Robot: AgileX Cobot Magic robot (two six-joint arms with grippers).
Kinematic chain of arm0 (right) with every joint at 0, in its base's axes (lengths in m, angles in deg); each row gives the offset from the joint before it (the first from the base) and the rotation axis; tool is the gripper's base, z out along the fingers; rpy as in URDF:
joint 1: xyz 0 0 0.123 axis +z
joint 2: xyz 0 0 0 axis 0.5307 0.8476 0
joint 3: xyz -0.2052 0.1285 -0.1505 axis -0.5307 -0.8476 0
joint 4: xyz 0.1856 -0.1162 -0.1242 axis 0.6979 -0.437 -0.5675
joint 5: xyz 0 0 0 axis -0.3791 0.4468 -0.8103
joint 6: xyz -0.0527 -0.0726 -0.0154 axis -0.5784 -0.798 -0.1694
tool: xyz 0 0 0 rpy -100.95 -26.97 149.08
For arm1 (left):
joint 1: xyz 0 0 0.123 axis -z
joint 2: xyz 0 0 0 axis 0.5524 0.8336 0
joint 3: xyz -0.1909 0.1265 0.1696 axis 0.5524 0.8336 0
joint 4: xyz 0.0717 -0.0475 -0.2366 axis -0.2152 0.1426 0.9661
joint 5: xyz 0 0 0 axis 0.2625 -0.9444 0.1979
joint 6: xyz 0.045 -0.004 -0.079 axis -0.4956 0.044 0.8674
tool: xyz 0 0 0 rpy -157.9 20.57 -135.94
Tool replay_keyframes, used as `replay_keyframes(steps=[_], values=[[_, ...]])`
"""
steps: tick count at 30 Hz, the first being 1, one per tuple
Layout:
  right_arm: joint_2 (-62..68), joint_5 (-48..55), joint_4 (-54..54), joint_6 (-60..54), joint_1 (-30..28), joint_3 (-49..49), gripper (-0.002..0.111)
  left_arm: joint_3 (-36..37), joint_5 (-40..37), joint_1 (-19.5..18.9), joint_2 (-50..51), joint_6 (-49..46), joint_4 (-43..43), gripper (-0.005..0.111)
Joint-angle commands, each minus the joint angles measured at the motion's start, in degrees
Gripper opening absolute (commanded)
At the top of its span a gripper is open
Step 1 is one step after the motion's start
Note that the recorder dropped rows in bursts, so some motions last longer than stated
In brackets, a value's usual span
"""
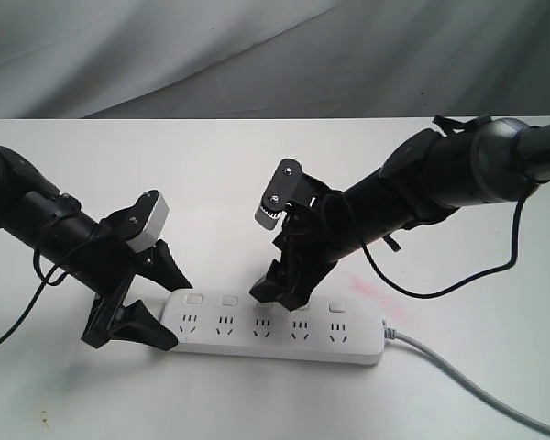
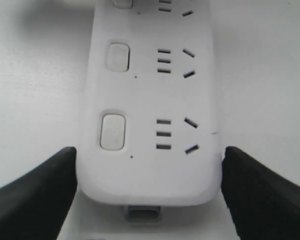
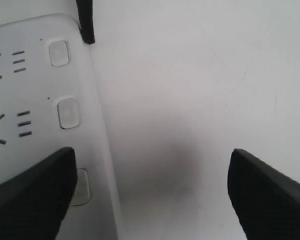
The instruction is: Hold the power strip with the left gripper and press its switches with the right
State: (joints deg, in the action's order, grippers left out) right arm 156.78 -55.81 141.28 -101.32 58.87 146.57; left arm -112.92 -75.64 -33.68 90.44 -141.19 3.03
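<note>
The white power strip (image 1: pixel 284 335) lies flat on the table, its grey cable (image 1: pixel 481 387) leaving the right end. My left gripper (image 1: pixel 177 312) straddles the strip's left end. In the left wrist view its dark fingers (image 2: pixel 37 192) press against both long sides of the strip (image 2: pixel 150 170), shut on it. Three switches (image 2: pixel 113 132) show beside the sockets. My right gripper (image 1: pixel 281 293) stands open above the strip's middle. In the right wrist view one of its fingers (image 3: pixel 32 195) hangs over the strip beside a partly covered switch (image 3: pixel 83 187). The other finger is over bare table.
The white table (image 1: pixel 257 174) runs back to a grey cloth backdrop (image 1: pixel 257 55). A faint pink smear (image 1: pixel 371 289) marks the table behind the strip's right end. The cable trails toward the front right corner.
</note>
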Motion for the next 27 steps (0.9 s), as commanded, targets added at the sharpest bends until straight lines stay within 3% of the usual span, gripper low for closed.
replay_keyframes(steps=[1,27], values=[[-0.1,-1.1,-1.0,-0.4,0.1,-0.2,0.076,-0.1,0.2,0.1,0.2,-0.4,0.5,0.047],[4.1,-1.9,-8.5,6.1,0.1,-0.7,0.076,-0.1,0.2,0.1,0.2,-0.4,0.5,0.047]])
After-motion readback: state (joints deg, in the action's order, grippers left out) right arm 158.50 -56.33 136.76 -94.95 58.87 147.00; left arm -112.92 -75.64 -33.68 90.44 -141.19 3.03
